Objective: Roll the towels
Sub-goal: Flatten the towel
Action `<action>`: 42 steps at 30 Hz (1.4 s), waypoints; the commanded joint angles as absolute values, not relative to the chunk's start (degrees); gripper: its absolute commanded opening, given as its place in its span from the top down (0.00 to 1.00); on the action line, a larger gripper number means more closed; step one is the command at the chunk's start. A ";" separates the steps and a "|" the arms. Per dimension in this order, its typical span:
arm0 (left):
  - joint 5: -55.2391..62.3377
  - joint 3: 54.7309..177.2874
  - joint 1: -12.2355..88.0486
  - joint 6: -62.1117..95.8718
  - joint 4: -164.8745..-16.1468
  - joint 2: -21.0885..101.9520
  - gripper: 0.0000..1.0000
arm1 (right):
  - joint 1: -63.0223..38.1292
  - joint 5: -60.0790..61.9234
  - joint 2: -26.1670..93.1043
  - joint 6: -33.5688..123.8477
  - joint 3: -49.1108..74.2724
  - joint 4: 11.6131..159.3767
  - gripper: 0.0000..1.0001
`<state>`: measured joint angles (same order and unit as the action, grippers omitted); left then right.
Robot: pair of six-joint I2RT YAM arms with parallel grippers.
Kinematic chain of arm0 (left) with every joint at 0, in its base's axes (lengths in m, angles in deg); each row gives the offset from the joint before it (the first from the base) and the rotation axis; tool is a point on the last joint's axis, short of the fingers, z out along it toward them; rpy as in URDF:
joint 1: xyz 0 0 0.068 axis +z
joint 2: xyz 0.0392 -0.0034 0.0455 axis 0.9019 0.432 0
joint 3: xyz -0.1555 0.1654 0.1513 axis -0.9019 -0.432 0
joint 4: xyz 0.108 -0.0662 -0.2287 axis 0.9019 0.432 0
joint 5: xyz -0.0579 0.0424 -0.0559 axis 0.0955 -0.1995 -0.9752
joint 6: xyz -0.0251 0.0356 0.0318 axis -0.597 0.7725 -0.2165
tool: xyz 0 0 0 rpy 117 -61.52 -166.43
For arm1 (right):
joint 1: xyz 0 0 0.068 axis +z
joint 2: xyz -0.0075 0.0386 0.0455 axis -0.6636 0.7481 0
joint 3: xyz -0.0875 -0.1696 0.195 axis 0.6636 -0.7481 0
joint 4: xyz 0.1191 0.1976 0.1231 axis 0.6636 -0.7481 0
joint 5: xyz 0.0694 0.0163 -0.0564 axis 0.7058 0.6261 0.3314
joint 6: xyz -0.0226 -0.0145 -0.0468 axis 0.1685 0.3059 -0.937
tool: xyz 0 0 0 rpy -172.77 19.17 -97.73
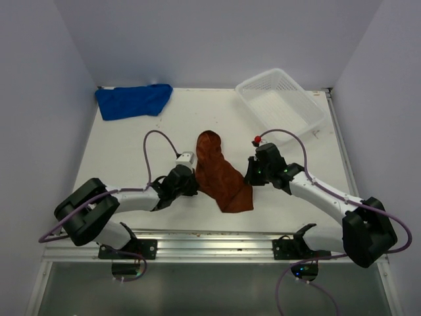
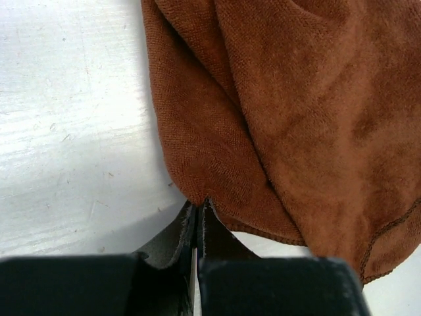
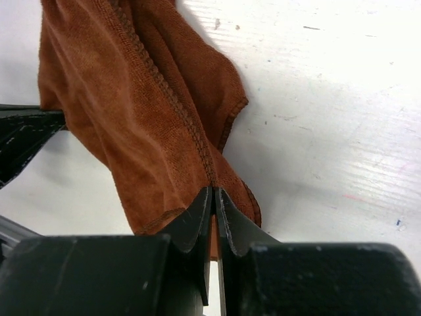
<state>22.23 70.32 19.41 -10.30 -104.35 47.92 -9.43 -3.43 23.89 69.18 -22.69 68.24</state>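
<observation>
Left end effector [image 2: 197, 205] and right end effector [image 3: 214, 192] each pinching an edge of the rust-brown towel [image 1: 220, 176], bunched between them on the tabletop [image 1: 131, 151] (blue towel [image 1: 133, 101] far beyond the left one).

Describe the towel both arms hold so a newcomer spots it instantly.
On the table, look at the near middle, between the two arms. A rust-brown towel lies there, each arm's jaws pinching an edge. Unlike the blue towel bunched at the far-left corner, it is brown and held.
</observation>
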 commanded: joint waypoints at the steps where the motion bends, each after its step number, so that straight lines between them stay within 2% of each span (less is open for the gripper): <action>1: 22.80 70.74 19.93 -9.60 -101.24 47.48 1.00 | -9.32 -6.63 23.40 68.12 -20.52 65.80 0.92; 5: 25.07 68.63 19.93 -10.21 -97.74 41.06 1.00 | -9.23 -9.97 23.40 67.07 -20.07 64.38 0.91; 7: 25.96 68.10 19.93 -10.30 -95.89 37.12 1.00 | -9.32 -11.55 23.93 66.98 -19.81 63.86 0.85; 8: 26.66 67.84 19.93 -10.47 -94.40 35.79 1.00 | -9.32 -11.64 24.63 66.72 -19.81 63.85 0.85; 9: 27.01 67.57 19.93 -10.56 -93.69 34.56 1.00 | -9.32 -11.73 24.98 66.71 -19.90 64.03 0.94; 12: 27.72 66.87 19.93 -11.27 -91.66 29.38 1.00 | -9.32 -12.08 26.30 66.98 -20.69 65.52 1.00; 17: 27.54 66.52 19.93 -11.36 -90.87 27.87 1.00 | -9.32 -8.41 26.39 68.21 -22.88 70.35 1.00; 18: 27.37 66.43 19.93 -11.35 -90.78 27.95 1.00 | -9.32 -7.43 26.65 68.38 -22.80 70.62 0.83; 19: 27.28 66.34 19.93 -11.35 -90.87 28.22 1.00 | -9.32 -6.90 27.18 68.73 -22.71 71.58 0.73; 21: 26.84 65.82 19.93 -11.44 -91.31 28.66 1.00 | -9.32 -3.92 27.45 70.57 -23.32 73.16 0.59; 24: 26.14 65.37 19.93 -11.62 -92.01 29.01 1.00 | -9.32 0.82 27.53 72.51 -24.64 77.99 0.56; 32: 25.87 65.11 19.93 -11.53 -92.36 28.75 1.00 | -9.32 2.24 31.31 71.90 -24.20 77.74 0.59; 38: 25.52 65.11 19.93 -11.53 -92.98 29.54 1.00 | -9.32 3.47 31.84 72.16 -24.99 79.23 0.66; 42: 25.17 65.02 19.93 -11.53 -93.33 30.15 1.00 | -9.23 4.53 32.37 72.34 -24.65 79.41 0.68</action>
<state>25.46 65.45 19.46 -11.02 -91.24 29.75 -9.37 2.28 31.91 71.76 -24.46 77.10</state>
